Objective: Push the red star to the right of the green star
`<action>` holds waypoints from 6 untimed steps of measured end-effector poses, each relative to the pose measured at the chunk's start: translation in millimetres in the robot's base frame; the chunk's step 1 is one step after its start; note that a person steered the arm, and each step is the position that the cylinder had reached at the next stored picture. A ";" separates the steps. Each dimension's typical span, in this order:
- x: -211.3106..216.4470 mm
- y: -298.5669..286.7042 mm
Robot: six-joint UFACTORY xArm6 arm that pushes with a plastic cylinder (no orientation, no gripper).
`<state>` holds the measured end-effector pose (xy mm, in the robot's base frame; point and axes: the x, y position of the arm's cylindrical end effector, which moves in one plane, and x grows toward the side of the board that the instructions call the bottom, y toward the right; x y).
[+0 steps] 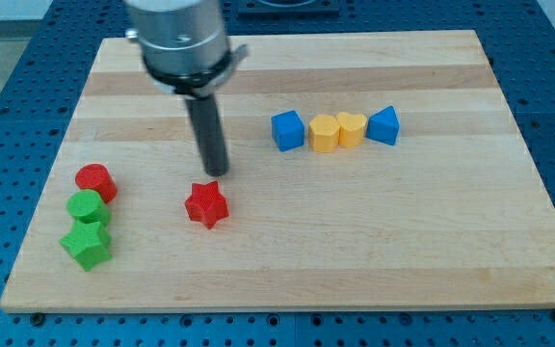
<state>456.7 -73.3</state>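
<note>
The red star [206, 204] lies left of the board's middle, low in the view. The green star [87, 244] sits near the board's lower left corner, well to the left of the red star. My tip [217, 173] is just above and slightly right of the red star, a small gap from it.
A green cylinder [88, 207] and a red cylinder [95, 181] stand in a line on the board just above the green star. A row at the upper right holds a blue cube [287, 130], a yellow hexagon block [325, 133], a yellow heart [351, 128] and a blue triangle block [384, 125]. The wooden board [374, 241] lies on a blue pegboard.
</note>
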 end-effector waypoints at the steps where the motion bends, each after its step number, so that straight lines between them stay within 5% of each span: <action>1: 46.8 16.0; 3: 79.1 -41.0; 4: 48.2 -9.8; 6: 33.9 -48.0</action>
